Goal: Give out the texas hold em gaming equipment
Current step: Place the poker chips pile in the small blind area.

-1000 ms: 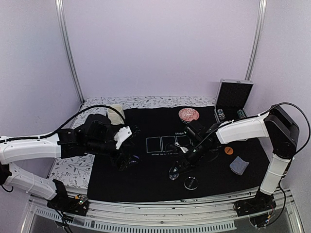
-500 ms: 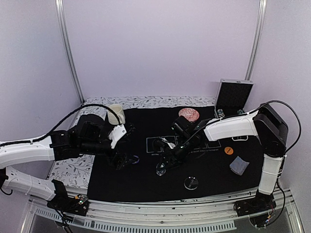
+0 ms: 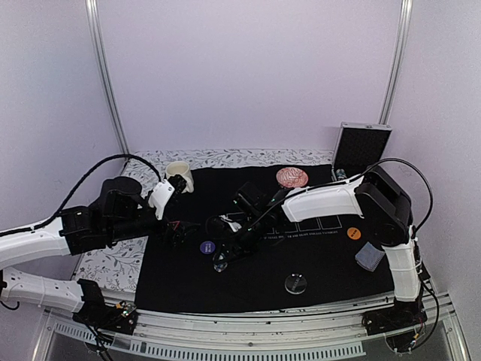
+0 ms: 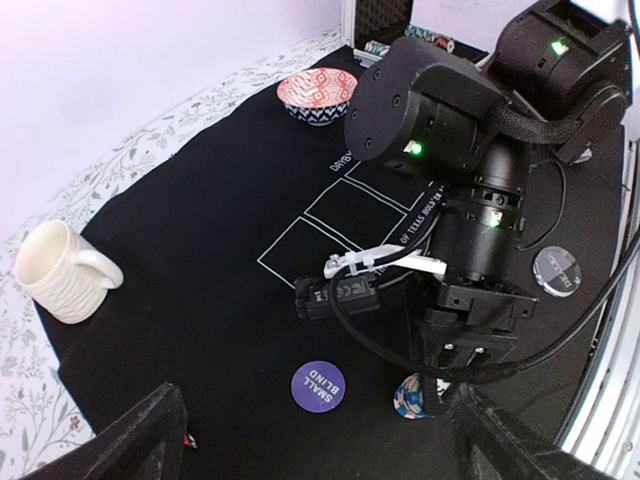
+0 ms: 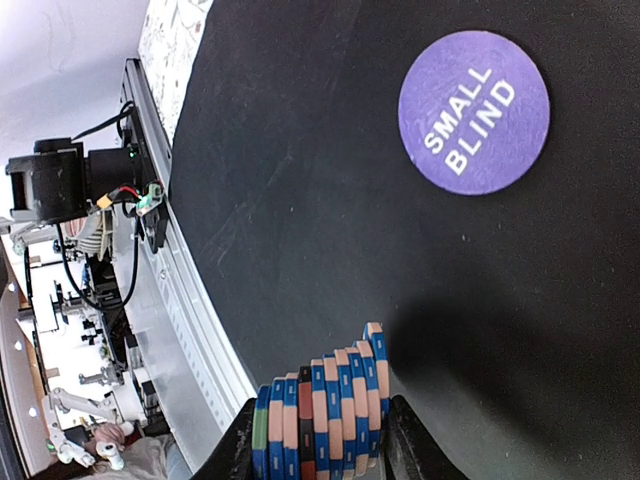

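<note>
A purple "small blind" disc lies flat on the black mat. Beside it, low over the mat, my right gripper is shut on a striped poker chip stack. My left gripper hangs open, left of the disc and above it, with nothing between its fingers. A clear disc lies near the front edge. At the right lie an orange disc and grey-blue cards.
A cream mug stands at the mat's back left and a red patterned bowl at the back centre. An open black case is at the back right. The right arm stretches across the printed card boxes.
The right arm swung left across the mat with the chip stack. The left gripper let go of the purple disc, opened wider and drew back to the left.
</note>
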Motion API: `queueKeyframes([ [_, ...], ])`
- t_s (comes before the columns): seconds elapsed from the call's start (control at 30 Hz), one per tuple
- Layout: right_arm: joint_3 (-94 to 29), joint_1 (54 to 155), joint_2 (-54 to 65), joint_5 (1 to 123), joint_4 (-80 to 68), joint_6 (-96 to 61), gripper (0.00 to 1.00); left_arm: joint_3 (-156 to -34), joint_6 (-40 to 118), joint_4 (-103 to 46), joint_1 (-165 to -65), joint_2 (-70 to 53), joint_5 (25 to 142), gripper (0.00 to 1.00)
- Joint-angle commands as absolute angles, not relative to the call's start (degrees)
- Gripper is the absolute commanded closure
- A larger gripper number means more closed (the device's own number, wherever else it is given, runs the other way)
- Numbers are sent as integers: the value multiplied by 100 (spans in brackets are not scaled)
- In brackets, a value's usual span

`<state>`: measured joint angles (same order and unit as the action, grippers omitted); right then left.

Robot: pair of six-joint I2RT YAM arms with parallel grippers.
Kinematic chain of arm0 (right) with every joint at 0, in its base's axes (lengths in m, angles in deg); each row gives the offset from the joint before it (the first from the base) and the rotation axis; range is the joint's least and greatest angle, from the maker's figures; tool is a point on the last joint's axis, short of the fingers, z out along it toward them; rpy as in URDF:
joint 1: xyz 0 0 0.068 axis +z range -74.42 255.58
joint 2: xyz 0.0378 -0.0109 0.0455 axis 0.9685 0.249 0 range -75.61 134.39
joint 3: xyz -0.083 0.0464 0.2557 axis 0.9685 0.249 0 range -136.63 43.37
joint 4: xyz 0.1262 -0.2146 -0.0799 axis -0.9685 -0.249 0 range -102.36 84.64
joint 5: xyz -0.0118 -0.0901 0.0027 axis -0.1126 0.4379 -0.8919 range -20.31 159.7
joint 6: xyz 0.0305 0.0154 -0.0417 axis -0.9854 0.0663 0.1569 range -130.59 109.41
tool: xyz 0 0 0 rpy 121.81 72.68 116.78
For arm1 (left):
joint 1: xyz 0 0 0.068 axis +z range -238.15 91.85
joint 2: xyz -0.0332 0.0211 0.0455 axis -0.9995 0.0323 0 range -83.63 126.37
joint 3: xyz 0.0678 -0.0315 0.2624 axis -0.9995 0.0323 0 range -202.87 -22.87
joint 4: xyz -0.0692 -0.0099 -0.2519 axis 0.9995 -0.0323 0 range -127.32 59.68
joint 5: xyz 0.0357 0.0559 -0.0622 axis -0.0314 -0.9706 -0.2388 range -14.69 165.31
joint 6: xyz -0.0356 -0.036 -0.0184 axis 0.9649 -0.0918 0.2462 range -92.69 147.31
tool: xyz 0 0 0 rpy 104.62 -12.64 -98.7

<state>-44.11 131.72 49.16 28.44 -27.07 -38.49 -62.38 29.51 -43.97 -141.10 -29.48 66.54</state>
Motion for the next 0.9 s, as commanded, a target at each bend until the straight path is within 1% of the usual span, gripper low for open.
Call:
queueKeyframes([
  [0.0, -4693, 13218, 5112, 2804, -2595, -4022, 98, -6039, 3565, -4554, -14072, -3095, 6672, 7],
  [0.2, -4737, 13215, 5147, 2761, -2608, -4017, 98, -5615, 4062, -4310, -14075, -3228, 7133, 8],
  [0.43, -4689, 13199, 4997, 2779, -2627, -3909, 98, -5392, 4133, -3999, -14073, -3203, 7187, 9],
  [0.7, -4543, 13132, 4902, 2975, -2708, -3879, 98, -5116, 4624, -3688, -14086, -2981, 7320, 12],
  [0.87, -4445, 13133, 4923, 3029, -2838, -3854, 97, -5004, 4769, -3639, -14133, -2611, 7351, 13],
])
